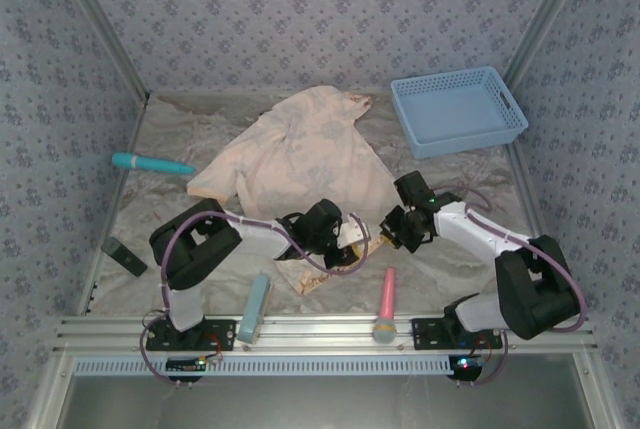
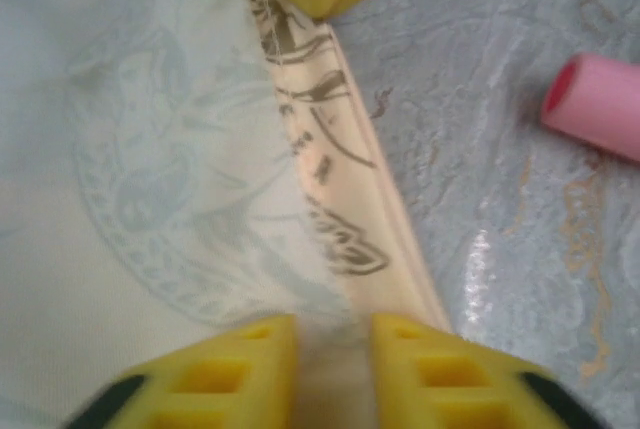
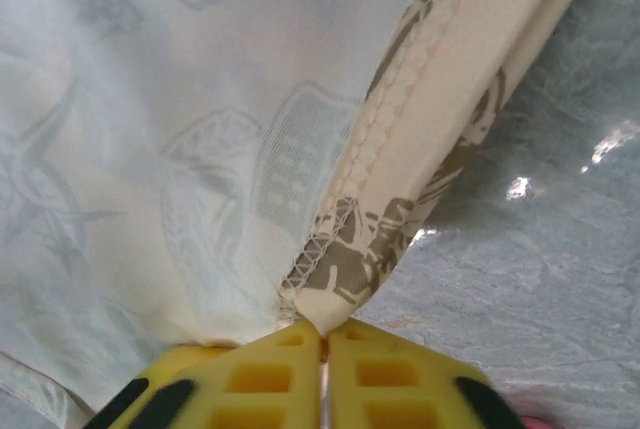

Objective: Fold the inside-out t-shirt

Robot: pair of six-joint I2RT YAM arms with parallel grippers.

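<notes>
The inside-out t-shirt (image 1: 300, 154) lies spread across the middle of the table, pale peach with a faded print. Its near hem runs between my two grippers. My left gripper (image 1: 345, 246) is partly open over the hem; in the left wrist view the cloth (image 2: 180, 179) fills the narrow gap between the yellow fingertips of that gripper (image 2: 335, 324). My right gripper (image 1: 397, 229) sits just to its right. The right wrist view has the right gripper (image 3: 323, 329) pinched on a stitched hem corner of the shirt (image 3: 180, 149), with the brown print side turned out there.
A blue basket (image 1: 460, 109) stands at the back right. A teal tool (image 1: 150, 162) and a black block (image 1: 124, 256) lie at the left. A pale blue tool (image 1: 254, 306) and a pink one (image 1: 386, 301) (image 2: 600, 104) lie near the front rail.
</notes>
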